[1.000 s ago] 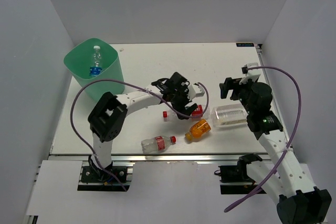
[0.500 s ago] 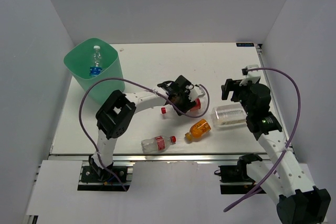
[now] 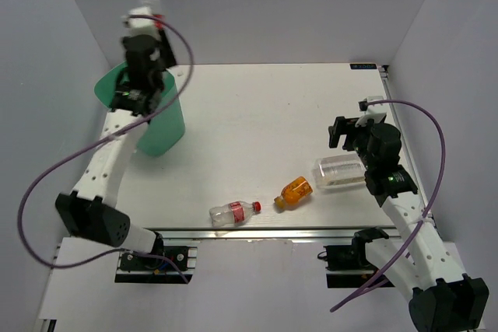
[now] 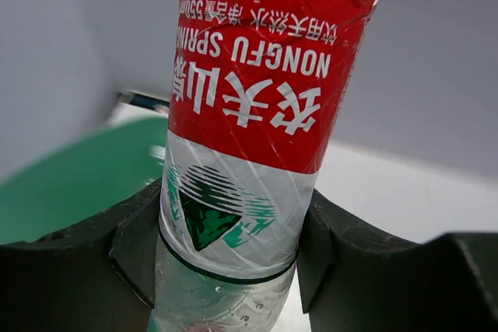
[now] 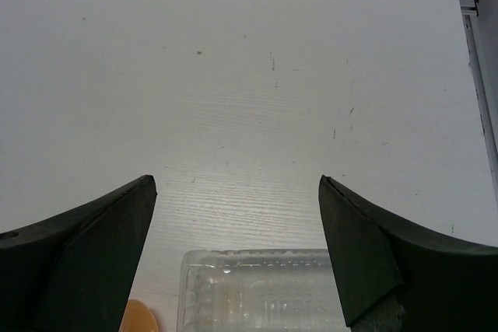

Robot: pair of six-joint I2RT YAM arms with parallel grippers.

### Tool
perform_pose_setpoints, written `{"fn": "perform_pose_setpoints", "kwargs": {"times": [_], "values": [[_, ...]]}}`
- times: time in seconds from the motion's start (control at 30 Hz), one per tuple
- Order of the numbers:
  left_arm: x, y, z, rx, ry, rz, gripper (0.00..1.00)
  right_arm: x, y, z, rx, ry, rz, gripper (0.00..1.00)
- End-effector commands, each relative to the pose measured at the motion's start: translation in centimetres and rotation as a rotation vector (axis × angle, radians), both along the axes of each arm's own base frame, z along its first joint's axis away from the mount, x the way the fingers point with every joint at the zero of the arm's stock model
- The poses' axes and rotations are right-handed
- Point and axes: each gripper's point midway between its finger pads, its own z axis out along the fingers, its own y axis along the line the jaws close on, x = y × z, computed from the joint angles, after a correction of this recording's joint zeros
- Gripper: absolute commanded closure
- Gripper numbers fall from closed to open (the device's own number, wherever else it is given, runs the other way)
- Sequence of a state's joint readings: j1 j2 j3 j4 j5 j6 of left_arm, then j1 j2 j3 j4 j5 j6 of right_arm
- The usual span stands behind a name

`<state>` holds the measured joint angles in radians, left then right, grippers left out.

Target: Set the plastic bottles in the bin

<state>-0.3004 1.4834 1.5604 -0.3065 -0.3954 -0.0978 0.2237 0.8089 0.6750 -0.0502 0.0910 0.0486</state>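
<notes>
Left gripper grips red-labelled bottle, both ends cut off. Arm hides much of bin, upper left. Right gripper gapes wide.

White table with three bottles and bin

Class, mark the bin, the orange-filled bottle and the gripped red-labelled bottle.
bin (image 3: 165,131): top external view, side wall.
orange-filled bottle (image 3: 295,191): top external view, body.
red-labelled bottle (image 4: 257,83): left wrist view, red label.
</notes>
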Motion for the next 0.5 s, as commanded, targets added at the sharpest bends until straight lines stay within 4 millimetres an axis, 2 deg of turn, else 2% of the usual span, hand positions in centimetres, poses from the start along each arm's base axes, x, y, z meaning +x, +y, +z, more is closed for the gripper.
{"fn": "perform_pose_setpoints", "kwargs": {"times": [0.0, 0.03, 0.07, 0.1, 0.13, 0.17, 0.2, 0.23, 0.27, 0.33, 0.37, 0.4, 0.47], "values": [[-3.3, 8.7, 5.3, -0.192, -0.162, 0.35, 0.49, 0.5, -0.1, 1.5, 0.015, -0.047, -0.006, 0.11], [-3.3, 11.6, 5.2, -0.209, -0.179, 0.389, 0.49, 0.6, -0.1, 1.4, 0.014, -0.044, -0.005, 0.11], [-3.5, 13.0, 5.3, -0.235, -0.197, 0.418, 0.49, 0.7, -0.1, 1.5, 0.015, -0.044, -0.005, 0.11], [-4.0, 15.1, 5.2, -0.237, -0.209, 0.468, 0.49, 0.7, -0.1, 1.4, 0.013, -0.043, -0.006, 0.11], [-4.0, 15.5, 4.9, -0.247, -0.211, 0.482, 0.49, 0.7, -0.1, 1.4, 0.013, -0.043, -0.006, 0.11], [-4.2, 17.1, 4.5, -0.257, -0.215, 0.518, 0.49, 0.8, -0.2, 1.4, 0.011, -0.041, -0.009, 0.11], [-4.3, 17.7, 4.2, -0.262, -0.221, 0.532, 0.49, 0.8, -0.3, 1.4, 0.011, -0.041, -0.01, 0.11], [-4.1, 18.6, 3.2, -0.265, -0.23, 0.554, 0.48, 0.8, -0.3, 1.4, 0.009, -0.043, -0.008, 0.11], [-3.8, 18.7, 2.8, -0.261, -0.236, 0.539, 0.48, 0.8, -0.3, 1.4, 0.009, -0.042, -0.007, 0.11], [-3.1, 19.1, 1.0, -0.268, -0.238, 0.508, 0.4, 0.8, -0.1, 1.3, 0.012, -0.04, 0.0, 0.11], [-2.5, 18.5, 0.6, -0.278, -0.239, 0.453, 0.38, 0.8, -0.2, 1.2, 0.012, -0.037, 0.0, 0.11], [-2.1, 18.5, 1.2, -0.284, -0.288, 0.428, 0.35, 0.9, -0.2, 1.1, 0.01, -0.032, -0.001, 0.11], [-1.3, 17.8, -0.6, -0.287, -0.263, 0.379, 0.25, 0.9, -0.3, 0.9, 0.006, -0.028, -0.002, 0.11]]}}
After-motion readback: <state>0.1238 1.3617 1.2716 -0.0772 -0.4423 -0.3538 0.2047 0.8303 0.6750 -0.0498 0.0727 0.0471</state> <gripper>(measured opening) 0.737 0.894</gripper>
